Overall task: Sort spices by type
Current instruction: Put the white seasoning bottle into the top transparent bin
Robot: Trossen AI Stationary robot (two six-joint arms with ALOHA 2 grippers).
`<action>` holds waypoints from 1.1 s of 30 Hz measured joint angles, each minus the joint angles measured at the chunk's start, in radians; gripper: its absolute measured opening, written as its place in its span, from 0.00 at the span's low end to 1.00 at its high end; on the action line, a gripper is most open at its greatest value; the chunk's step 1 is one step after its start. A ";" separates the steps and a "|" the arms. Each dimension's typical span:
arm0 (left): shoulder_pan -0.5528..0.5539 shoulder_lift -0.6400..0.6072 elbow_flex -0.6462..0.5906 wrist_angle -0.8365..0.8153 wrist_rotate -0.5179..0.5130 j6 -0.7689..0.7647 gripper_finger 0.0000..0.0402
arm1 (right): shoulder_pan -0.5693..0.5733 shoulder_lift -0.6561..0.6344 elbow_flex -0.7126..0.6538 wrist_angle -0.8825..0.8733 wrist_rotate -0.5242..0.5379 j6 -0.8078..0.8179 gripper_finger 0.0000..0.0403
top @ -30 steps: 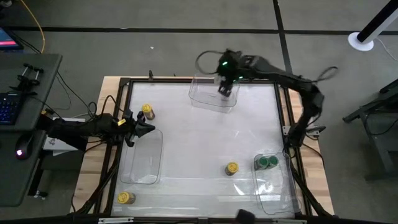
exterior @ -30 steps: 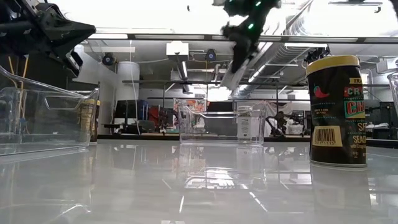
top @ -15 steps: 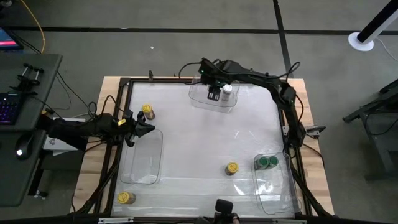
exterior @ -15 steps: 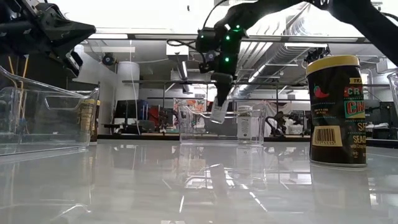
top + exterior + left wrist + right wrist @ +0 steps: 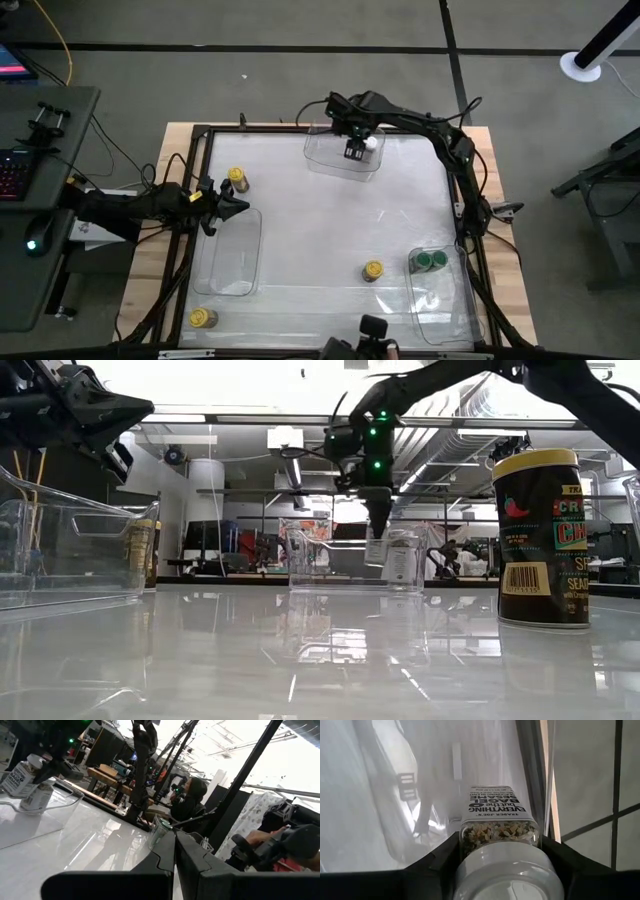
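High view: the right gripper (image 5: 355, 150), jaws clamped on a white-lidded jar (image 5: 501, 851), has dropped into the far bin (image 5: 322, 160) beside another jar (image 5: 370, 143), nearly sorted; left gripper (image 5: 238, 207) waits closed.

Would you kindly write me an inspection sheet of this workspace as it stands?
Surface: glossy white table, three clear bins on it.
Job's things: three yellow-lid jars loose on the table; green-lid jars in the right bin; white-lid jar gripped at the far bin.
Clutter: nothing seen.
Grippers: right gripper shut on the white-lid jar; left gripper shut, waiting at the left edge.
Cables: cables trail off the left side.
Surroundings: keyboard desk left; a person seated beyond.
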 joint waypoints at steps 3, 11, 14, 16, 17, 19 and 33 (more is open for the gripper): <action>0.000 0.000 0.000 0.000 0.000 0.000 0.00 | -0.007 0.000 0.000 -0.028 -0.001 -0.016 0.48; 0.000 0.000 0.000 0.000 0.000 0.000 0.00 | -0.020 0.000 0.000 -0.051 -0.076 -0.025 0.48; 0.000 0.000 0.000 0.000 0.000 0.000 0.00 | -0.024 0.000 -0.005 -0.045 -0.080 -0.025 0.48; 0.000 0.000 0.000 0.000 0.000 0.000 0.00 | -0.028 0.000 -0.015 -0.046 -0.096 -0.025 0.48; 0.000 0.000 0.000 0.000 0.000 0.000 0.00 | -0.031 0.000 -0.022 -0.050 -0.108 -0.021 0.48; 0.000 0.000 0.000 0.000 0.000 0.000 0.00 | -0.036 0.000 -0.037 -0.048 -0.123 -0.014 0.48; 0.000 0.000 0.000 0.000 0.000 0.000 0.00 | -0.040 0.000 -0.128 -0.016 -0.124 -0.017 0.54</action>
